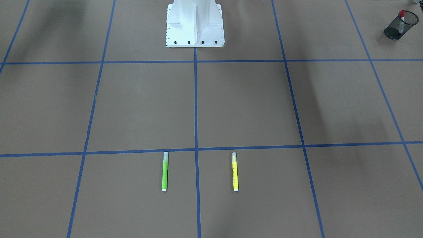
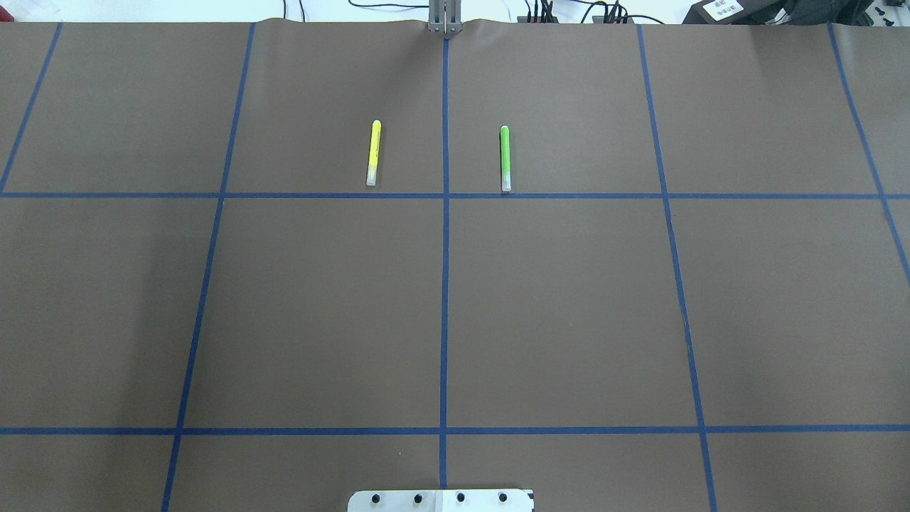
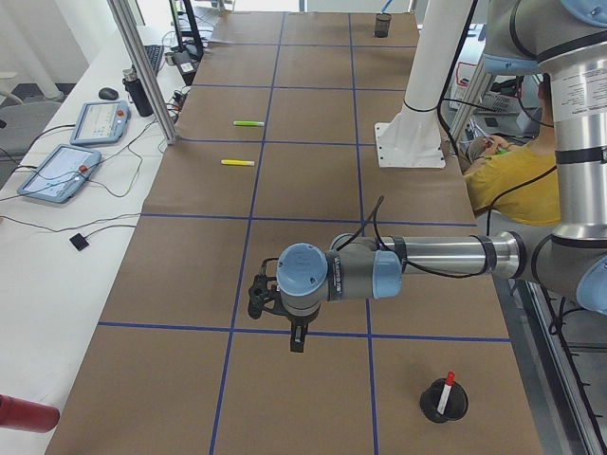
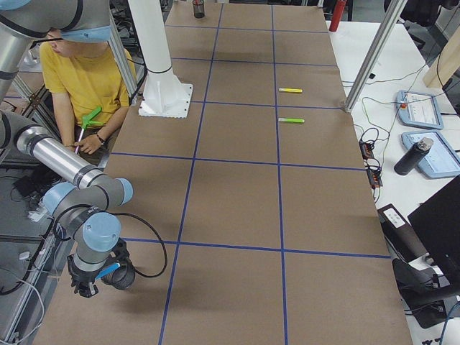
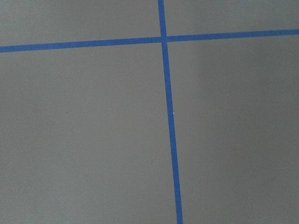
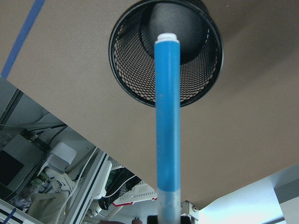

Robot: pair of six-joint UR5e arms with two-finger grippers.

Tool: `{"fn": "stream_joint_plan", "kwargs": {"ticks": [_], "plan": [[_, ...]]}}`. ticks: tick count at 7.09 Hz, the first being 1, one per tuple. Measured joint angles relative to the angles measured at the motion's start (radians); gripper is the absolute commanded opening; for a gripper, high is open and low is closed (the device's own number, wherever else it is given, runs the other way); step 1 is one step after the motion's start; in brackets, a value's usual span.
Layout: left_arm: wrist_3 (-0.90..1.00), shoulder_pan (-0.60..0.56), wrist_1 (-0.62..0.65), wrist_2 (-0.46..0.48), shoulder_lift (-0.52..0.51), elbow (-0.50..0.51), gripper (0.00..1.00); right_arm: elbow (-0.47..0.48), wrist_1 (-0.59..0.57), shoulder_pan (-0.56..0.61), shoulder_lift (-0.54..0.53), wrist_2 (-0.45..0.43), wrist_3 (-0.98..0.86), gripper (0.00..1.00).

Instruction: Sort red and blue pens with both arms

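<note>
The blue pen (image 6: 167,116) hangs white end down from the right jaws, which are clenched on its clear-capped end. Its barrel is lined up with the open mouth of the right-end mesh cup (image 6: 128,70), at the desk's (image 2: 554,320) end on the robot's right. Whether the tip has crossed the rim I cannot tell. The red pen (image 1: 402,18) already stands cap up in the left-end mesh cup (image 1: 395,33) at the opposite end, so that half of the sort looks done and the step in hand is dropping the blue one. The next move calls for the right arm (image 4: 68,169) to keep the pen centred over the mouth, lower it a little if needed, then part the jaws so it falls inside without striking the wire rim. The left arm (image 3: 436,256) reaches out over bare desk near its cup. Its wrist camera sees only brown paper and blue tape, so I cannot tell whether the left jaws are released or clenched. By count there are one blue pen, one red pen, two mesh cups and two arms. One green highlighter (image 2: 505,158) and one yellow highlighter (image 2: 373,152) lie parallel mid-desk, either side of the centre tape line, and seem to be no part of the sort.
</note>
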Motion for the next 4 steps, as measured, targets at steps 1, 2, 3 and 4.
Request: {"fn": "stream_joint_plan", "kwargs": {"ticks": [1, 2, 3, 4], "plan": [[0.000, 0.000, -0.001, 0.000, 0.004, 0.000, 1.00, -0.004, 0.000, 0.000, 0.000, 0.009, 0.001, 0.00], [0.000, 0.000, -0.001, -0.001, 0.006, -0.001, 1.00, -0.007, 0.000, -0.001, 0.000, 0.015, 0.001, 0.00], [0.000, 0.000, -0.001, -0.003, 0.007, 0.000, 1.00, -0.009, 0.001, -0.001, 0.000, 0.017, 0.001, 0.10], [0.000, 0.000, -0.001, -0.004, 0.007, 0.000, 1.00, -0.010, 0.001, -0.001, 0.000, 0.019, 0.002, 0.47]]}}
